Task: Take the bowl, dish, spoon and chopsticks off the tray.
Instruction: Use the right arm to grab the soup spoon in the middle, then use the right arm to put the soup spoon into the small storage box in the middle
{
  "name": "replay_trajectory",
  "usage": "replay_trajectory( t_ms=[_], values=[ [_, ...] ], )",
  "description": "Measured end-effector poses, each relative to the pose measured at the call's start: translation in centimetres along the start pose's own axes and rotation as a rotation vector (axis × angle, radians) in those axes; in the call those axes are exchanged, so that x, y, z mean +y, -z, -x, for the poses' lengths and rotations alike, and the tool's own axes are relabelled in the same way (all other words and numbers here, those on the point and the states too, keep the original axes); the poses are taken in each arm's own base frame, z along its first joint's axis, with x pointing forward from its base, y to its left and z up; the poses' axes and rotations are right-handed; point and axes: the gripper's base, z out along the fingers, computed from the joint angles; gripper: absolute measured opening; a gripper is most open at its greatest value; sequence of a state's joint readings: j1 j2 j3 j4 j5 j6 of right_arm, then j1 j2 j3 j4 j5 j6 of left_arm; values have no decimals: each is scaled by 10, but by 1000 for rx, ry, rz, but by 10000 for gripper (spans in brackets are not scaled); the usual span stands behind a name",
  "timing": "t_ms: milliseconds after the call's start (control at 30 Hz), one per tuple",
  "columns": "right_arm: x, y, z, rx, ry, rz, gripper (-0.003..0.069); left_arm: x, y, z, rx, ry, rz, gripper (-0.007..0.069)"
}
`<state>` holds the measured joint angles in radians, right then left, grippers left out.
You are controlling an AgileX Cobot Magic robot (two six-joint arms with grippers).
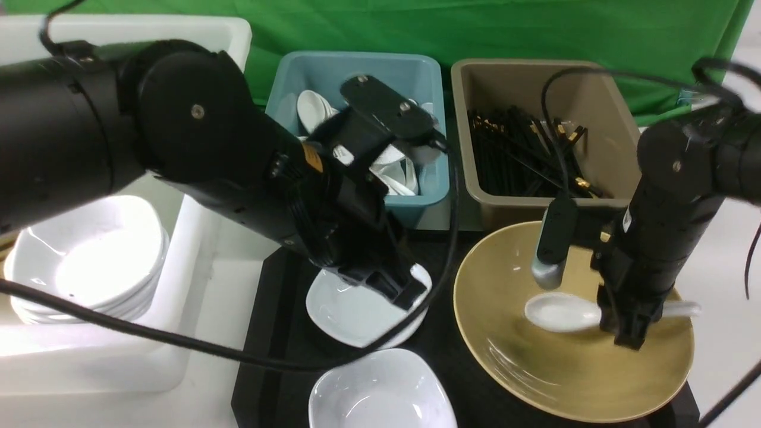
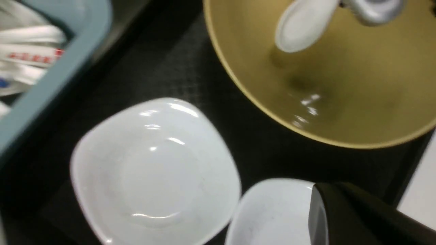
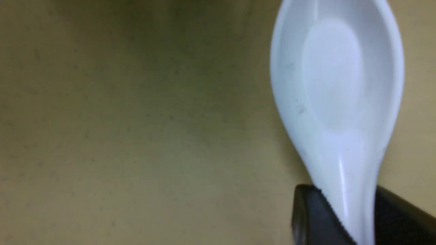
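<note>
Black tray (image 1: 279, 309) (on white table (image 1: 725, 333)) before green cloth backdrop (image 1: 475, 30).

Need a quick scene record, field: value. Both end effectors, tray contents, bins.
right end effector: shut on glossy white soup spoon handle, inside wide mustard-yellow plastic bowl
left end effector: over far white squarish dish; shut
flat black plastic tray: holds bowl, far dish, near white squarish dish
teal plastic bin: white spoons
brown plastic bin: black chopsticks
</note>
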<state>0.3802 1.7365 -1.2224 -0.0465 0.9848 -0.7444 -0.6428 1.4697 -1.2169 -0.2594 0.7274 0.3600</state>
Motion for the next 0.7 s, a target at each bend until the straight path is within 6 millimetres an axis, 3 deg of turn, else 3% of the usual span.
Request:
replay_trajectory(
  t_ms=[33, 67, 100, 167, 233, 267, 333, 467, 500, 567, 600, 700],
  values=[
    [0, 3, 1, -6, 1, -6, 141, 1, 1, 0, -4, 3, 8, -4],
    [-3, 30, 12, -115, -17, -52, 141, 10, 10, 3, -43, 74, 50, -4],
    [-4, 34, 13, -124, -17, -60, 141, 12, 11, 4, -50, 81, 58, -4],
    [-14, 76, 36, -347, -64, -135, 141, 35, 29, 12, -142, 203, 128, -4],
    [-20, 92, 47, -456, -95, -156, 141, 54, 40, 15, -204, 281, 181, -4],
    [-31, 113, 66, -585, -125, -168, 141, 73, 51, 15, -256, 342, 232, -4],
    [-43, 120, 87, -674, -141, -149, 141, 94, 59, 10, -283, 396, 291, -4],
    [-63, 107, 132, -769, -176, -107, 141, 118, 69, -1, -279, 459, 353, -4],
    [-64, 101, 137, -766, -179, -96, 141, 119, 70, -2, -277, 465, 356, -4],
    [-76, 85, 168, -824, -240, -76, 141, 124, 72, -7, -255, 489, 363, -4],
    [-76, 83, 171, -826, -239, -77, 141, 124, 72, -7, -255, 489, 363, -4],
    [-85, 48, 200, -854, -346, -27, 195, 121, 70, -11, -214, 512, 328, -4]
  ],
)
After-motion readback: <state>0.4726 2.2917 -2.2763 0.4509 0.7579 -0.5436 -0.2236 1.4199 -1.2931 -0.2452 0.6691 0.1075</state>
